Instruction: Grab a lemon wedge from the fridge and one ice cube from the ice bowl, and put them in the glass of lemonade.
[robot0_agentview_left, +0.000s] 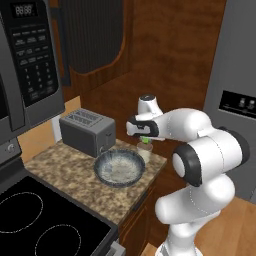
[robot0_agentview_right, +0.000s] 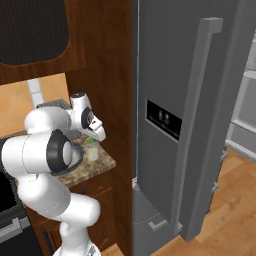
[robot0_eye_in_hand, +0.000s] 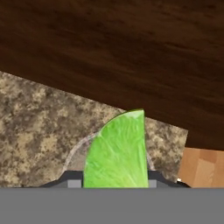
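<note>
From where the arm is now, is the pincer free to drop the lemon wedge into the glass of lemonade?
Probably yes. The pincer holds the lemon wedge right above the glass of lemonade, with nothing between them. The ice bowl sits beside it, off the path.

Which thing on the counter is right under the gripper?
The glass, directly below the gripper holding the lemon wedge; bowl and toaster sit farther left.
</note>
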